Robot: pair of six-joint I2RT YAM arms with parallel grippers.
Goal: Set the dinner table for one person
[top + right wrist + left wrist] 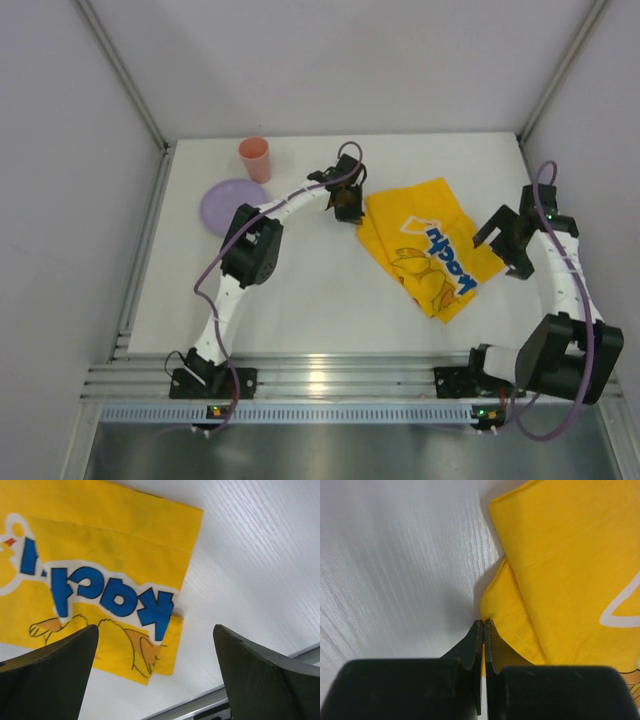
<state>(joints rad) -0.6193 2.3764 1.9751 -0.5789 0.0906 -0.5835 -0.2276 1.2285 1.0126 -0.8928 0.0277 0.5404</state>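
The white dinner table [300, 300] carries a folded yellow Pikachu-printed cloth [425, 245] right of centre. My left gripper [348, 205] is at the cloth's left corner. In the left wrist view the left gripper [483, 622] is shut, with a strip of the yellow cloth [570, 570] pinched between its fingers, low over the table [395, 555]. My right gripper [505, 245] hovers just right of the cloth. In the right wrist view the right gripper [155, 627] is open and empty above the cloth's printed end [100, 545].
A pink cup [254, 158] stands at the back left, with a flat purple plate [228, 205] just in front of it. The ribbed aluminium rail [330, 380] runs along the near edge and shows in the right wrist view [200, 707]. White walls enclose the table.
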